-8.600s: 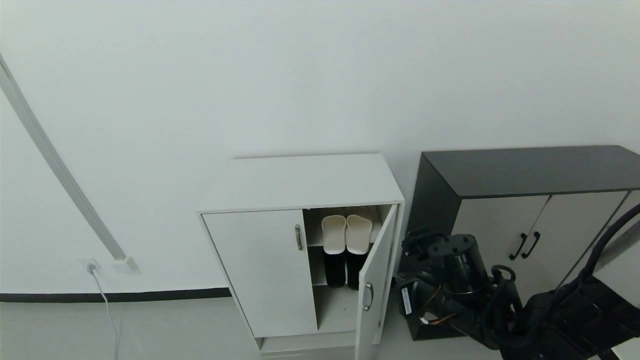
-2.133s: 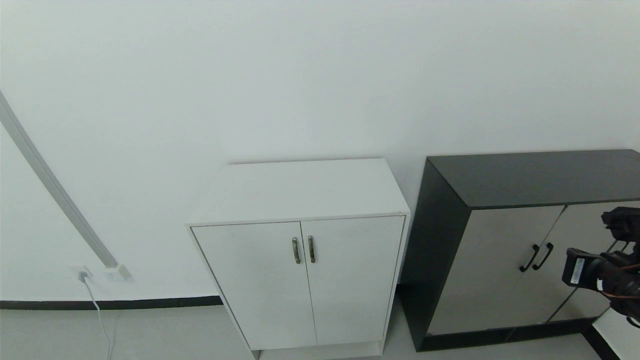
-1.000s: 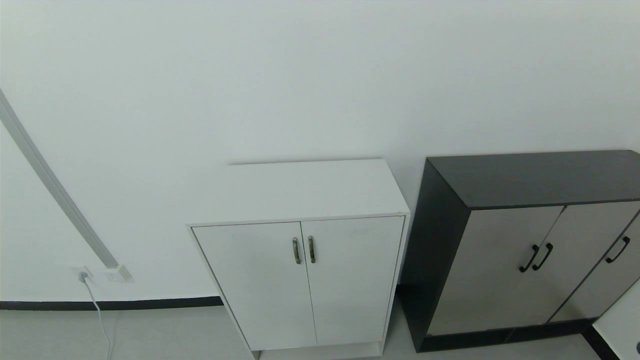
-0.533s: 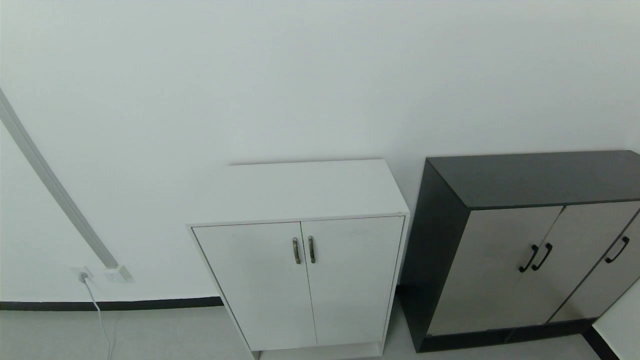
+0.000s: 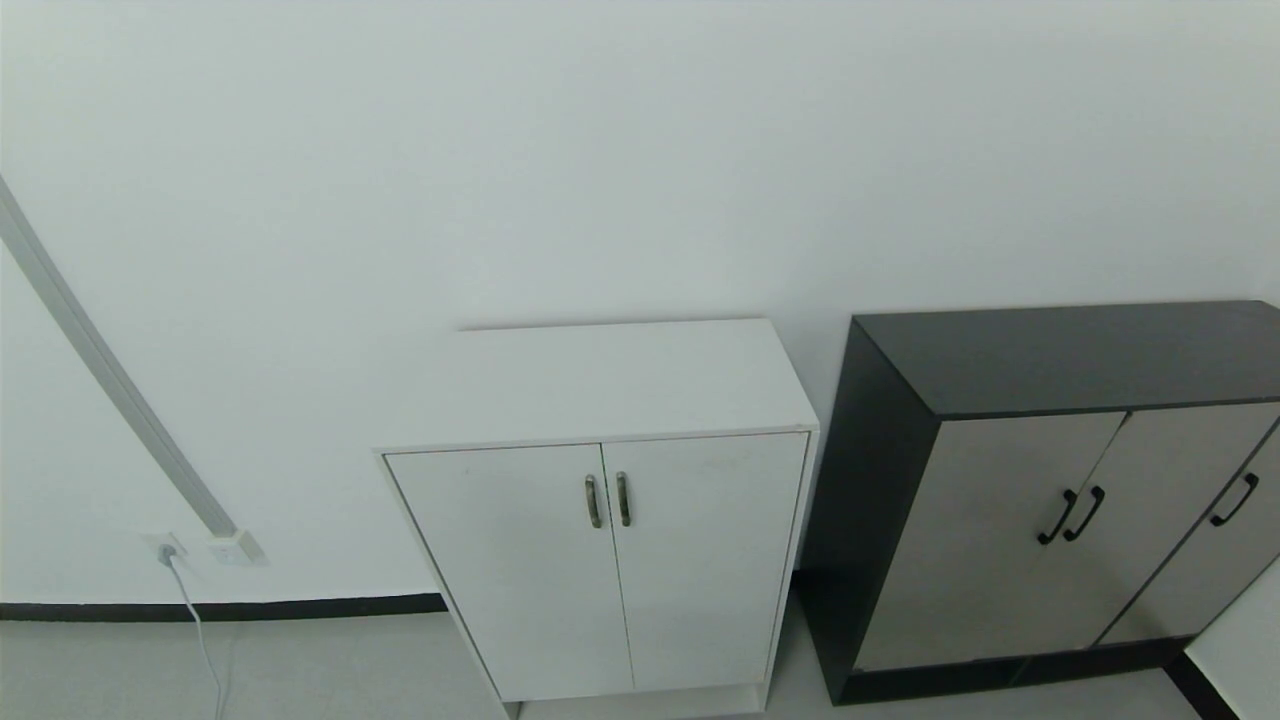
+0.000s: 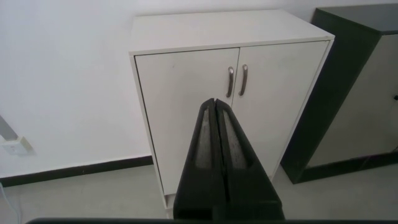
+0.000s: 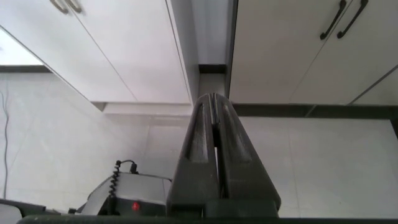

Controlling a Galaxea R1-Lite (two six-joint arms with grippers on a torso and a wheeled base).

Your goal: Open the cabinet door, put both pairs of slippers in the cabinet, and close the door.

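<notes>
White cabinet [image 5: 690, 560]: against the wall, both doors shut, two upright handles [image 5: 608, 500] at the centre seam; black cabinet [image 5: 1050, 360] just beside it. Left gripper [image 6: 215, 106]: fingers pressed together, empty, pointing straight at the doors, well apart. Right gripper [image 7: 213, 99]: fingers together, empty, aimed at the floor below the gap between the cabinets. Left arm judged better aligned.

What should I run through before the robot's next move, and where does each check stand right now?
1. Both doors of the white cabinet shut: ok.
2. Both pairs of slippers inside: cannot tell, the shut doors hide the inside.
3. The left tool shut on nothing: ok.
4. The right tool shut on nothing: ok.
5. Both tools apart from the handles: ok.
</notes>
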